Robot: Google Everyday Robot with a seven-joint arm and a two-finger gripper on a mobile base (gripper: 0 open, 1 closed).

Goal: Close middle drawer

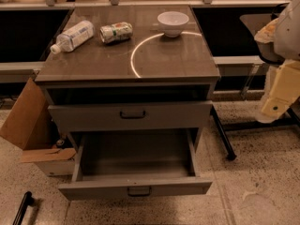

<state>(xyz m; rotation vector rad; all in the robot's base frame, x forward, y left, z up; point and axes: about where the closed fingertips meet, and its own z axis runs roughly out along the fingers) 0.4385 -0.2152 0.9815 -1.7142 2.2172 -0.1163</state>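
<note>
The middle drawer (pixel 136 187) is pulled far out from the grey cabinet. It has a low flat front with a small dark centre handle (pixel 139 191), and its deep tray (pixel 135 154) looks empty. Above it the taller-fronted top drawer (pixel 130 116) with a black bar handle stands slightly out. The lowest drawer is hidden beneath the open one. My arm with the gripper (pixel 275 104) hangs at the right edge, well to the right of the cabinet and apart from both drawers.
On the cabinet top (pixel 154 64) lie a plastic bottle (pixel 73 35) and a can (pixel 116 32) on their sides, and a white bowl (pixel 173 23) stands upright. An open cardboard box (pixel 33 125) sits on the floor to the left. A dark bar (pixel 222 135) leans at the right.
</note>
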